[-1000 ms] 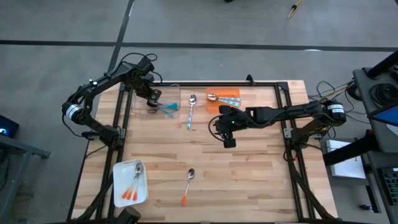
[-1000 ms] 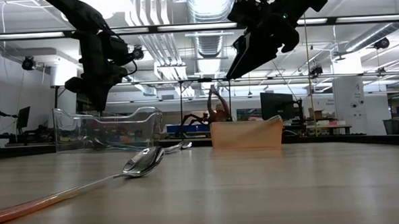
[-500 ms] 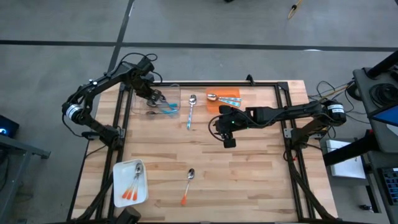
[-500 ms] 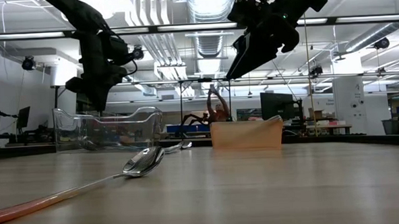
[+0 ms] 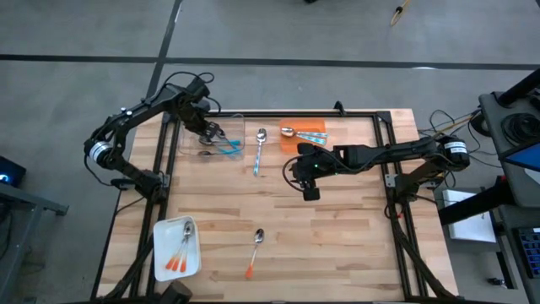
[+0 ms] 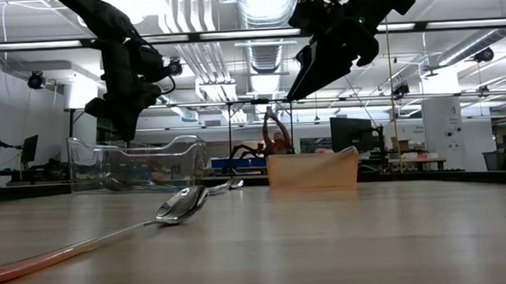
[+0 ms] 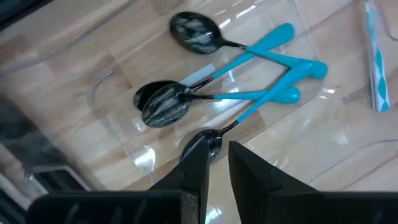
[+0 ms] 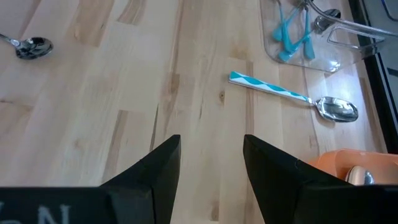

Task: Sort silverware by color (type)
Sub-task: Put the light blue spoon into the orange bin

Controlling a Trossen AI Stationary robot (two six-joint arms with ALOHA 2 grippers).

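Left wrist view shows the left gripper [image 7: 214,163], fingers nearly together and empty, above 4 teal spoons [image 7: 236,68] grouped by colour. Right gripper [image 8: 211,168] hovers mid-bench, fingers apart, ready for the striped spoon [image 8: 292,98].

Grey floor [image 5: 278,34]; ceiling ducts [image 6: 264,4], perhaps desks beyond.

Small spoons are spread over a wooden table. Four dark-bowled spoons with teal handles [image 7: 236,74] lie crossed in a clear tray at the far left. A silver spoon with a blue-striped handle [image 5: 259,150] lies loose beside that tray, and more like it [image 5: 305,133] rest in an orange tray. Orange-handled spoons [image 5: 179,250] sit on a white tray at the near left; another [image 5: 255,252] lies loose nearby.
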